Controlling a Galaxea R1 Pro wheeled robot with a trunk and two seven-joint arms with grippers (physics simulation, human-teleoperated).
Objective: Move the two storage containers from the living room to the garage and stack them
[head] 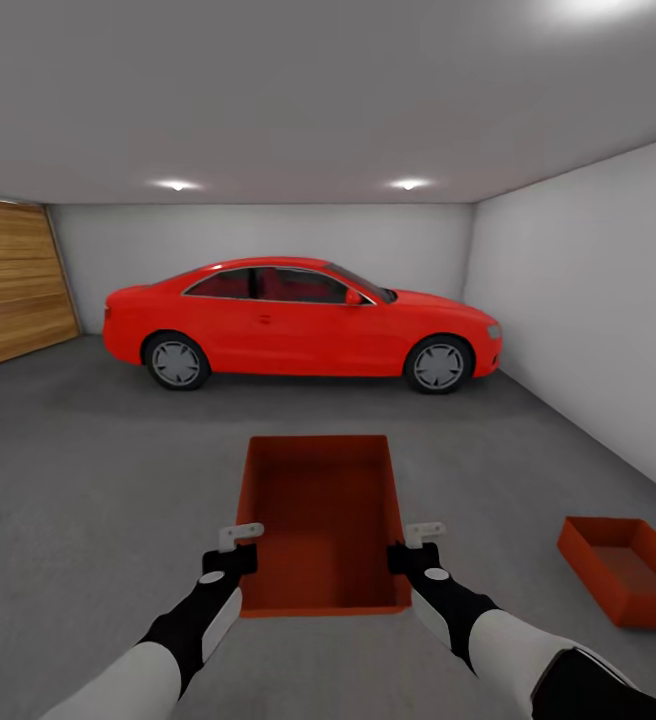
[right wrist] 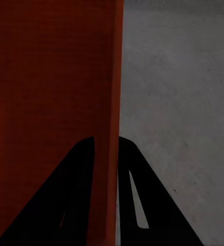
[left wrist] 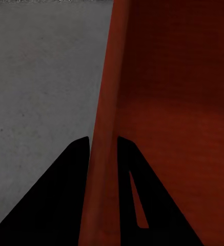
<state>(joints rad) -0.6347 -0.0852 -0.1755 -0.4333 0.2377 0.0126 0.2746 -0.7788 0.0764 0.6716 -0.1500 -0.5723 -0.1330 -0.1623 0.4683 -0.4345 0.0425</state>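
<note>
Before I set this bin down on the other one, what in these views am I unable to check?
- Held container: its underside and clearance above the floor, head view, hidden by its own body.
- Second container: its near right corner, head view, cut off by the right edge.
- Left hand and right hand: wrist views show fingers astride a wall; contact can't be confirmed.
- Red car: its far side, hidden by its body.

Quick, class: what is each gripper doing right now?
Left gripper: shut on the held container's left wall.
Right gripper: shut on the same container's right wall.
</note>
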